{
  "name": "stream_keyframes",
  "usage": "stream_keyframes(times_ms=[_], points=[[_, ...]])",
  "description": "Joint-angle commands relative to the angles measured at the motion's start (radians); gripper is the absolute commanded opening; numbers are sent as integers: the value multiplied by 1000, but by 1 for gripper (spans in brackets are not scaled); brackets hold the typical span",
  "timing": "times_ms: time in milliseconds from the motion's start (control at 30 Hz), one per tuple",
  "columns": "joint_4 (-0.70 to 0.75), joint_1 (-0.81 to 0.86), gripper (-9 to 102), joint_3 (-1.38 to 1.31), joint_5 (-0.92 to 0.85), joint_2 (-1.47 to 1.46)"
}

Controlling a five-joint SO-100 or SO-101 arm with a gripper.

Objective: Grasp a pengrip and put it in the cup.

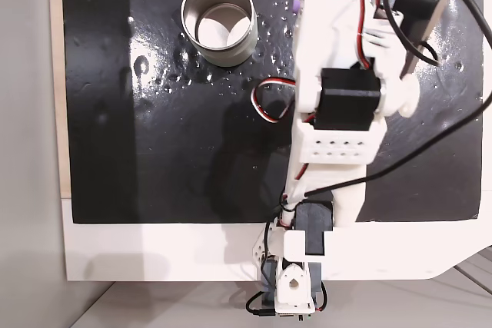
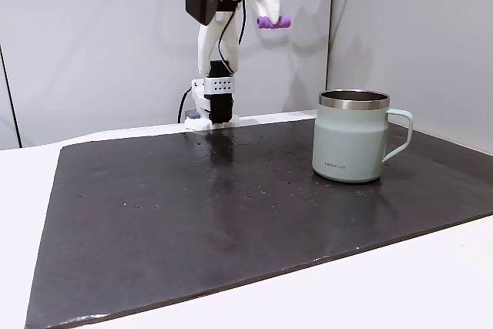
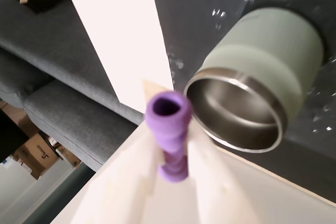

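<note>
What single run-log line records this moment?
gripper: shut on ribbed purple pengrip | height: raised above mat | pale green steel cup: upright, empty | pengrip: not yet over cup

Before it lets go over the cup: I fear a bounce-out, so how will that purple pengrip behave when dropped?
The pengrip looks like a small soft ribbed tube, so it is probably light and may bounce little. Being round, it could roll if it misses the cup. The gripper pinches it without visible squashing, suggesting some firmness.

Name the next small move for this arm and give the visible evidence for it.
Probably carry the pengrip sideways until it is above the cup. The claw grips it high above the mat, and in the wrist view the cup's open mouth lies off to the right, not yet underneath.
</note>
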Motion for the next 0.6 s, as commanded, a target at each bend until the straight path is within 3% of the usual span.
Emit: stream_keyframes(times_ms=[0, 300, 567], points=[[-26, -58, 0, -126, 29, -43], [-172, -173, 0, -199, 41, -124], [-170, -287, 0, -213, 26, -183]])
